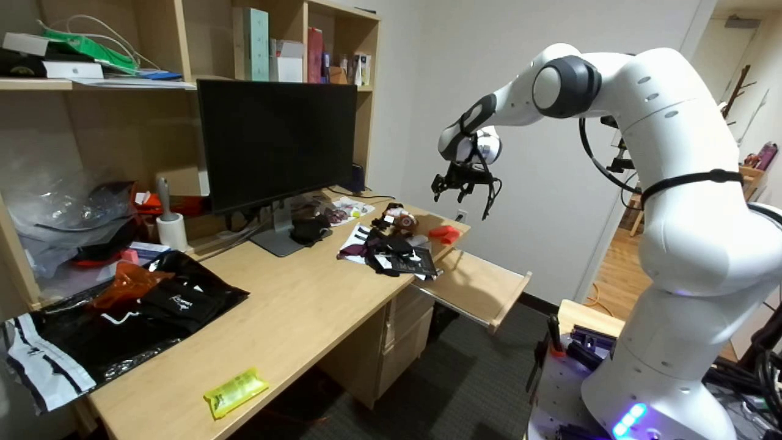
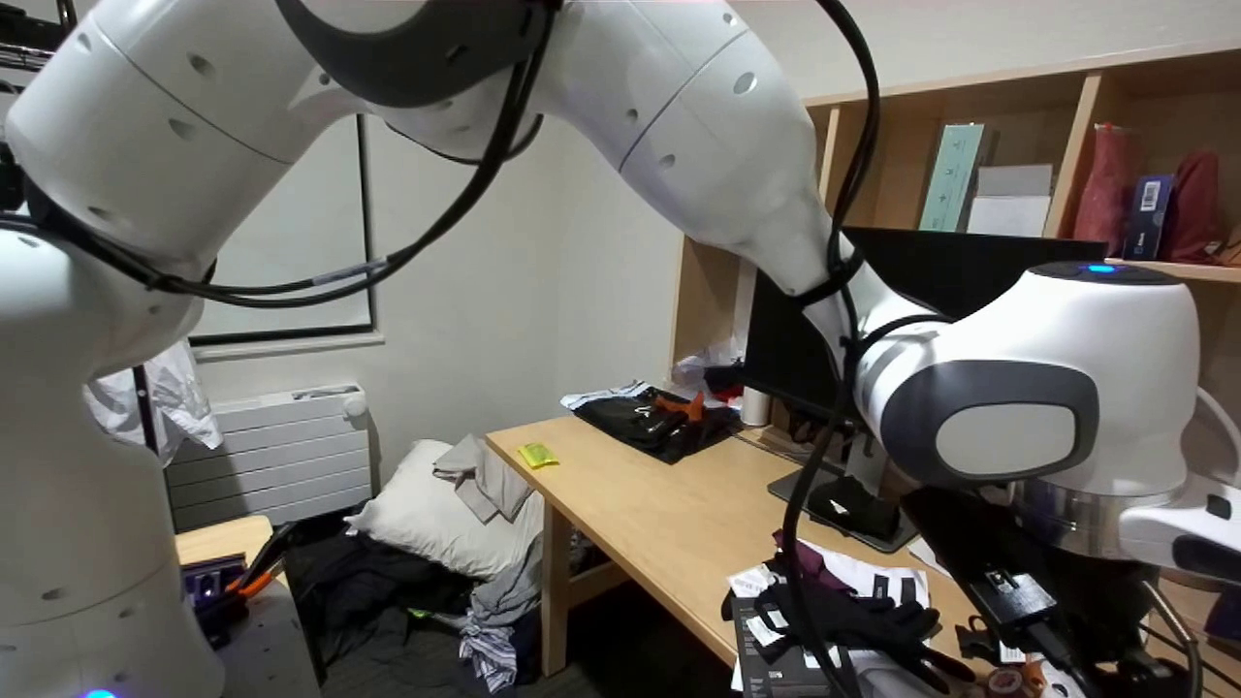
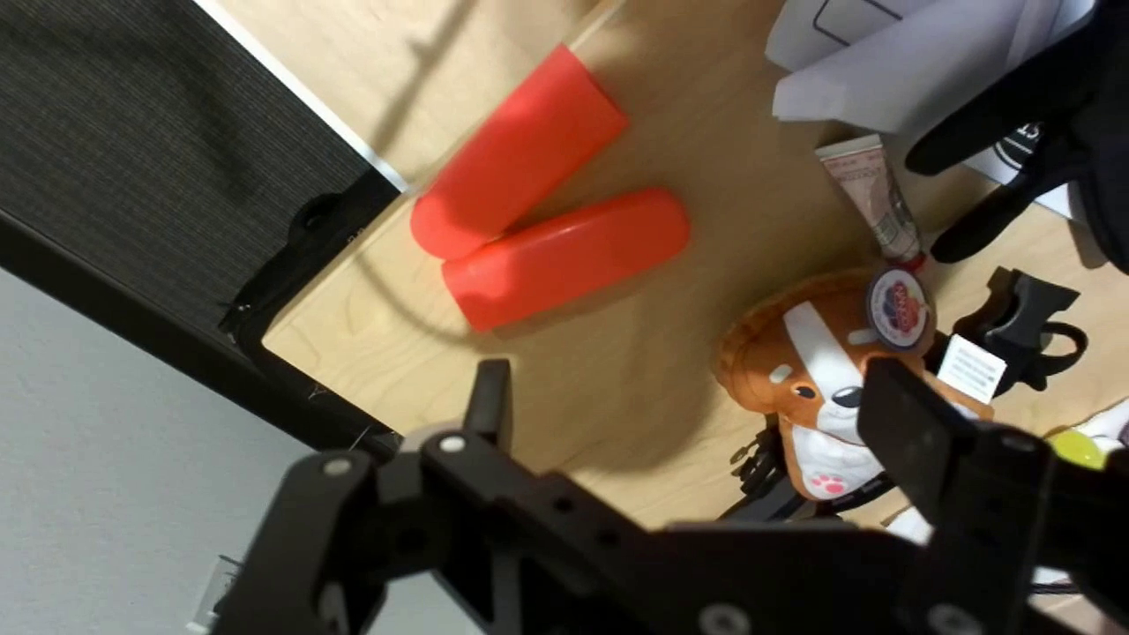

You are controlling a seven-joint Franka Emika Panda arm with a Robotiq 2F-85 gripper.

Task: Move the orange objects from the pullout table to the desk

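Two orange objects lie on the far corner of the desk [image 1: 293,311] in an exterior view [image 1: 445,234]. In the wrist view one orange piece [image 3: 520,154] lies along the desk edge; the other orange piece [image 3: 569,256] touches it at an angle. The pullout table [image 1: 479,284] extends below the desk's end, with a bare surface; part of it shows in the wrist view [image 3: 344,62]. My gripper [image 1: 449,194] hangs above that corner, pointing down. In the wrist view the gripper [image 3: 688,384] has its fingers wide apart with nothing held between them.
A brown-and-white plush dog [image 3: 811,379], a small tube [image 3: 873,194] and black gloves [image 1: 394,245] lie near the orange pieces. A monitor [image 1: 281,140] stands behind. A black bag [image 1: 177,299] and yellow-green packet [image 1: 236,391] lie farther along the desk. A wall borders the corner.
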